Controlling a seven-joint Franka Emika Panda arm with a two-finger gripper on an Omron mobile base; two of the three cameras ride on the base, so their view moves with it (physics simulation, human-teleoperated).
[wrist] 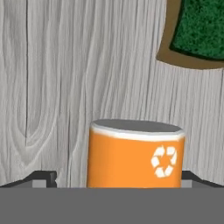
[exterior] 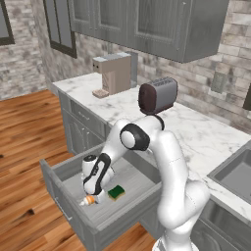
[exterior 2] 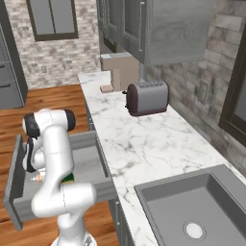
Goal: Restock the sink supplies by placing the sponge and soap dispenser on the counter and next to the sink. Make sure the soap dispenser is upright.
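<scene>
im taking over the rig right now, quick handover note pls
Gripper: open, down in the open drawer, fingers on either side of the soap dispenser, not closed on it.
Soap dispenser: lying in the drawer. Sponge: in the drawer beside it.
Done: nothing placed yet.
Left: grasp the dispenser, stand it upright on the counter next to the sink, then move the sponge there too.

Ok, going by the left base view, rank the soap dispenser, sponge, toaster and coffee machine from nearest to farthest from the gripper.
1. Soap dispenser: lying in the open drawer, right at the gripper, between its open fingers.
2. Sponge: in the same drawer, just beside it toward the sink.
3. Toaster: up on the counter.
4. Coffee machine: at the counter's far end.
</scene>
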